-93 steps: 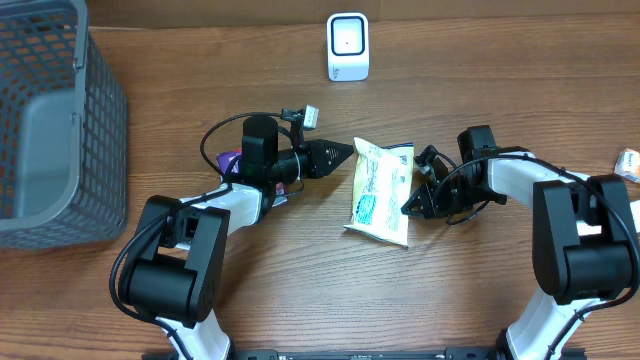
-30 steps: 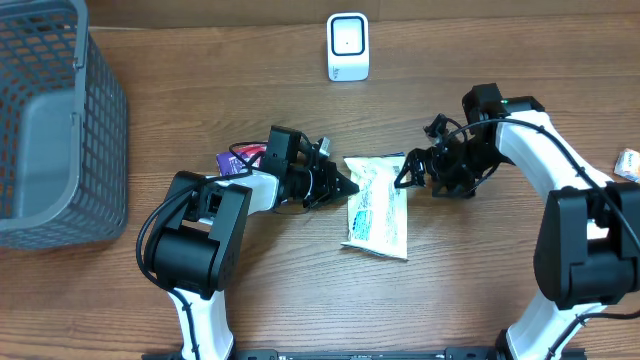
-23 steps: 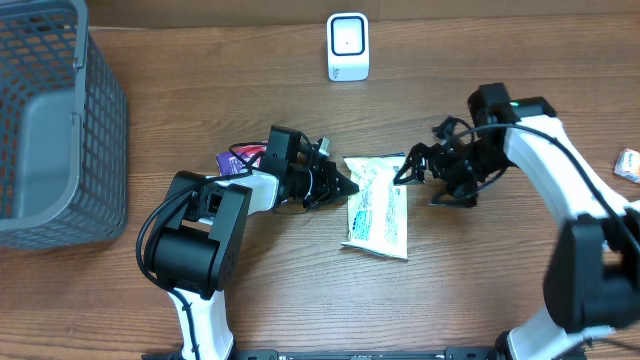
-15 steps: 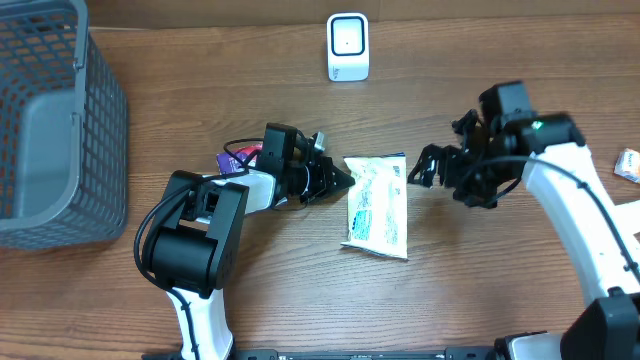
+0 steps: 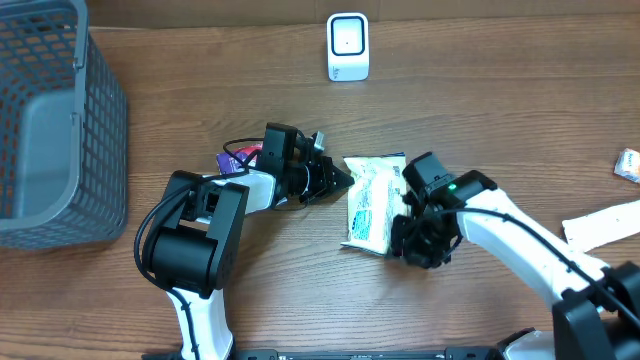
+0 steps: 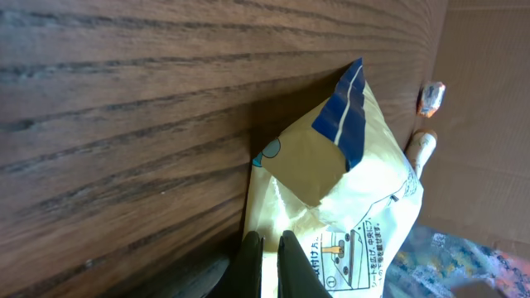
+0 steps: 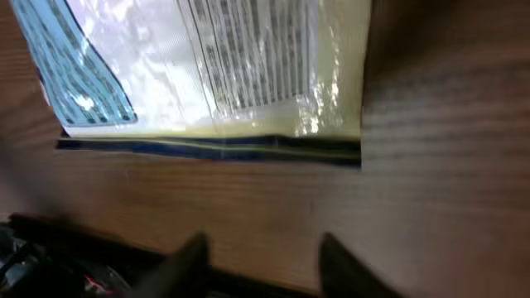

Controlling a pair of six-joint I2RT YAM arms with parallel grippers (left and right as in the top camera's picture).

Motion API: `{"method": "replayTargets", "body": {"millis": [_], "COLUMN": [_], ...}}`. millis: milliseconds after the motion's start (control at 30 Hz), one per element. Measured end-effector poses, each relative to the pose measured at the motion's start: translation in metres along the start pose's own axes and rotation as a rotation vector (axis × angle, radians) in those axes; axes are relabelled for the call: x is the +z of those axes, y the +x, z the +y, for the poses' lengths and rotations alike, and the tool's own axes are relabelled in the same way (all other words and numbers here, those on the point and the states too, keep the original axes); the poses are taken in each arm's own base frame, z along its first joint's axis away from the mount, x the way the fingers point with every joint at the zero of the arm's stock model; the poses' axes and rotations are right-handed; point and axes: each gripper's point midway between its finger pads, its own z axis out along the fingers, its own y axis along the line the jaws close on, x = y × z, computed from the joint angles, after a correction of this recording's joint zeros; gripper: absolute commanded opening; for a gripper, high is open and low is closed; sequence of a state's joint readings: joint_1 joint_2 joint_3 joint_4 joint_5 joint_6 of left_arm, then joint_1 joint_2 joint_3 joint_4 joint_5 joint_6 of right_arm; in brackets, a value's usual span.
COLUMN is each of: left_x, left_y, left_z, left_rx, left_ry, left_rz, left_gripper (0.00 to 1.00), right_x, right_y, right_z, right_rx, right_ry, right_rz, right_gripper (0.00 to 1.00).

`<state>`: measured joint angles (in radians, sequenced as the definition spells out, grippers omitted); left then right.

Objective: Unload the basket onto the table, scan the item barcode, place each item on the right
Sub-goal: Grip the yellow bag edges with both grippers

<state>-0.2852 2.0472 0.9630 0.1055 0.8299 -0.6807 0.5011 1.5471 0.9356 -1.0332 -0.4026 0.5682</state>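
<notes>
The item, a pale yellow snack packet [image 5: 373, 205], lies flat on the wood table. In the right wrist view its block of small print faces up, just above the dark blue end seam. My left gripper [image 5: 345, 180] is shut, and its tips [image 6: 267, 238] rest against the packet's [image 6: 331, 174] left edge. My right gripper [image 5: 408, 243] hovers low by the packet's lower right corner. Its blurred fingers [image 7: 199, 248] stand apart over bare wood, holding nothing, a short way off the seam. The white scanner [image 5: 348, 47] stands at the back, in the middle.
A grey mesh basket [image 5: 50, 130] fills the far left. A purple packet [image 5: 234, 158] lies under my left arm. A small wrapped item [image 5: 628, 163] sits at the right edge.
My right arm swung from the packet's upper right side down to its lower right corner, and its jaws widened. The left gripper moved lower, and the packet roughly kept its place.
</notes>
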Motion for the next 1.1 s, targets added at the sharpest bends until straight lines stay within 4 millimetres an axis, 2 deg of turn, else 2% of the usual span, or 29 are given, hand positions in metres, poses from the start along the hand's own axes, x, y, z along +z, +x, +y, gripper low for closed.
{"method": "replayTargets", "body": {"millis": [67,133,333,467,600,700,833,900,1000,1100], "left_x": [0.000,0.000,0.000,0.000,-0.002,-0.006,-0.014,-0.018,-0.026,-0.036], "left_y": [0.000,0.000,-0.001,-0.002,-0.004,-0.008,-0.017,-0.020,-0.026,-0.032], "left_z": [0.000,0.000,0.001,0.002,0.003,0.007,0.011,0.009,-0.003,-0.019], "left_rx": [0.000,0.000,0.000,0.000,-0.004,-0.013,-0.023,-0.015,0.030,0.080], "left_ry": [-0.001,-0.001,-0.007,-0.012,-0.013,-0.016,-0.017,-0.015,-0.007,0.003], "left_rz": [-0.001,-0.001,-0.006,-0.010,-0.016,-0.031,-0.055,-0.070,-0.096,-0.129], "left_gripper": [0.04,0.04,0.04,0.04,0.04,0.04,0.04,0.04,0.04,0.04], "right_x": [-0.003,-0.004,-0.013,-0.018,-0.004,0.012,0.030,0.039,0.056,0.062], "right_y": [0.008,0.007,-0.039,-0.056,-0.064,-0.061,-0.054,-0.051,-0.043,-0.034], "right_z": [0.002,0.009,0.061,0.080,0.093,0.101,0.102,0.095,0.076,0.064], "right_rx": [0.011,-0.004,-0.121,-0.122,-0.133,-0.143,-0.139,-0.121,-0.079,-0.061], "right_ry": [0.004,-0.011,-0.182,-0.254,-0.281,-0.282,-0.259,-0.231,-0.159,-0.109], "right_rz": [0.004,-0.021,-0.235,-0.302,-0.296,-0.269,-0.222,-0.193,-0.122,-0.077], "right_gripper": [0.04,0.04,0.04,0.04,0.04,0.04,0.04,0.04,0.04,0.04]}}
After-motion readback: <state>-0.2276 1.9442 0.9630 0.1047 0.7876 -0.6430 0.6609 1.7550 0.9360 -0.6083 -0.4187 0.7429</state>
